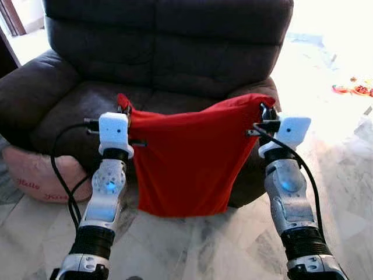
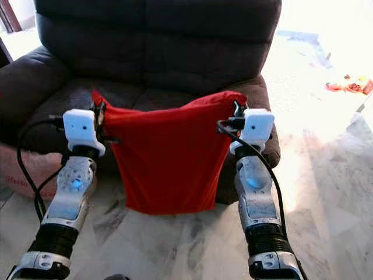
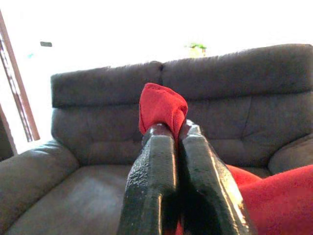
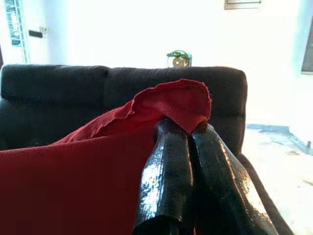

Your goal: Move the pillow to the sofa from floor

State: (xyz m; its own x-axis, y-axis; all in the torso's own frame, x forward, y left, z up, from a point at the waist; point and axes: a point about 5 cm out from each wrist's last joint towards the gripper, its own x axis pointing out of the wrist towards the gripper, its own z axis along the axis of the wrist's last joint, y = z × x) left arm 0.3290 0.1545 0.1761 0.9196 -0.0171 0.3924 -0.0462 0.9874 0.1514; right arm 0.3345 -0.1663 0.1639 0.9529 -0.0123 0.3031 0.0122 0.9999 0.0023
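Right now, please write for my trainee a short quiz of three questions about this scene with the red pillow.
1. True or false: the red pillow lies flat on the floor.
2. Which holds the pillow's corners: A) left gripper alone, B) right gripper alone, C) both?
3. Fill in: a pink cushion sits on the floor beside the dark ____.

Key: 1 false, it hangs in front of the seat; 2 C; 3 sofa.

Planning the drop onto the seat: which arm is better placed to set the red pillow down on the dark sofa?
Neither alone. The left gripper and right gripper each pinch a top corner of the red fabric pillow, which hangs level before the dark grey sofa. Both should move together.
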